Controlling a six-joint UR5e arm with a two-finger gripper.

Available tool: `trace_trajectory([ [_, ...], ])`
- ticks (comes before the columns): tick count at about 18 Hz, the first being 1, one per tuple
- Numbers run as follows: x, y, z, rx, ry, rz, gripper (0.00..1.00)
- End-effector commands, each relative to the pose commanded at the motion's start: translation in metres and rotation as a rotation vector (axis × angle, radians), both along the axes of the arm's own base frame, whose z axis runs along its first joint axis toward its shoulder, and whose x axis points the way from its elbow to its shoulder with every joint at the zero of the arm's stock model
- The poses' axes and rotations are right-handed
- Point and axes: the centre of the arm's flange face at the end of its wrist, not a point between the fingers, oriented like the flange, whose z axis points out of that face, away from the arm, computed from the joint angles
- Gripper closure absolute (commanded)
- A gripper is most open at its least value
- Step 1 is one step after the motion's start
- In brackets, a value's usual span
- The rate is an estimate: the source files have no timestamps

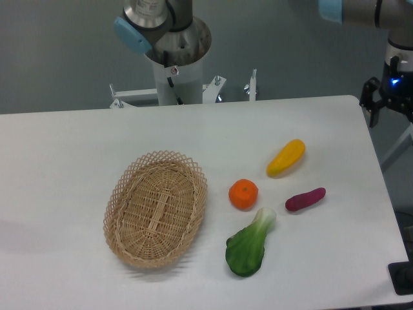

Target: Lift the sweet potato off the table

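The sweet potato (306,199) lies on the table (64,161) right of the orange fruit (243,194), its long axis running 2 to 8 o'clock. The gripper (387,103) hangs off the table's far right edge (cropped; it looks open, but whether it holds anything can't be judged), with the potato toward its 7 o'clock.

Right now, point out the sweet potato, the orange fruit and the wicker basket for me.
sweet potato (305,199): fixed camera view, middle of its reddish-purple body.
orange fruit (243,194): fixed camera view, centre of its top.
wicker basket (117,200): fixed camera view, left side of its woven rim.
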Motion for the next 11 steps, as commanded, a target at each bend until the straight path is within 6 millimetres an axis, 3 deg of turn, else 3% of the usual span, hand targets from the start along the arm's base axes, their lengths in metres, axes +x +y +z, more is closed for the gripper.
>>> trace_trajectory([
  [2,0.001,0.006,-0.005,0.014,-0.019,0.041,0.00],
  [5,0.010,0.032,-0.019,0.031,-0.058,0.105,0.00],
  [9,0.022,0.075,-0.058,-0.044,-0.009,0.128,0.00],
  [11,0.023,0.083,-0.084,-0.086,-0.031,0.148,0.00],
])
